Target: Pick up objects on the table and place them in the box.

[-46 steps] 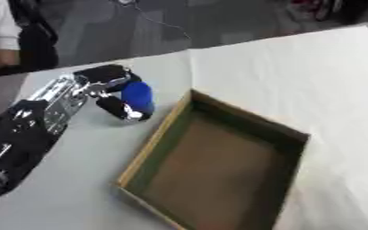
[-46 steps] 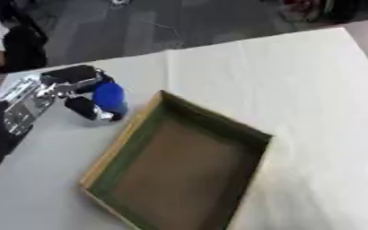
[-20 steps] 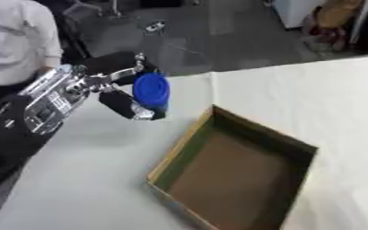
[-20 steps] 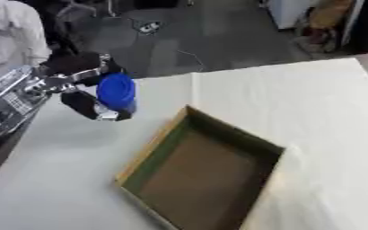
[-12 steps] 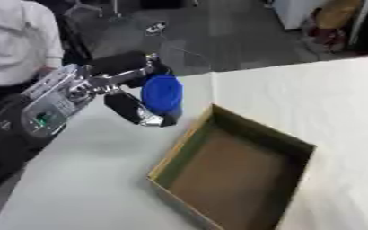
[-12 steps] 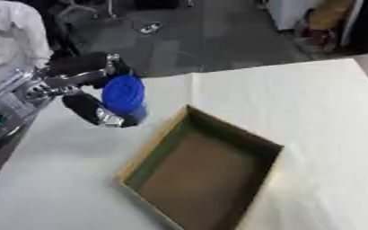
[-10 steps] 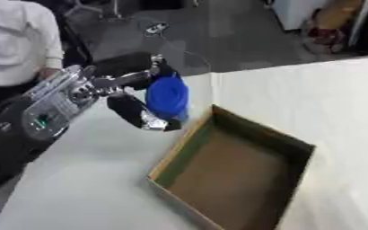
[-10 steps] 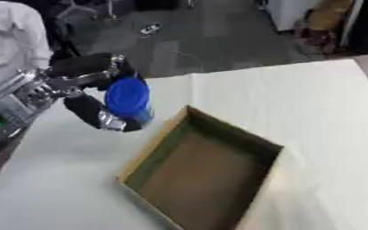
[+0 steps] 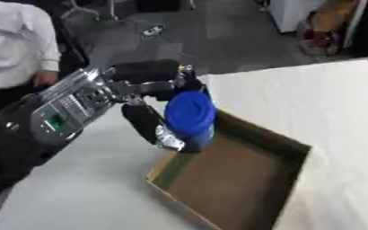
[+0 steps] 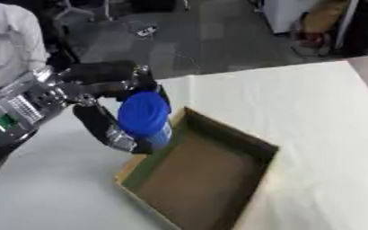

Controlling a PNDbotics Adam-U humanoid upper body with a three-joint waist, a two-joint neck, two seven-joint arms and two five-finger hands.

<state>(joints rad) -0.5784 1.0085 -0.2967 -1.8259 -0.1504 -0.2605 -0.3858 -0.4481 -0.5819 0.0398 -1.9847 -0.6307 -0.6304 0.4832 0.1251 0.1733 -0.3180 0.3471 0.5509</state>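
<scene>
1. Left eye view is showing the robot's left hand (image 9: 152, 112) curling its fingers and thumb around a blue can (image 9: 190, 119)
2. The blue can is hanging in the air, a little tilted, right over the near left edge of the cardboard box (image 9: 293, 148)
3. The box is sitting open on the white table (image 9: 328, 94), and nothing is showing inside it
4. The right hand is not showing in either view
5. I think the robot is doing the carrying step, just about to drop the can in
6. To do it well, the hand is needing to go a bit more toward the middle of the box, so the can is not bumping the wall
7. Then it is best going down low before letting go, so the can is not bouncing out
</scene>
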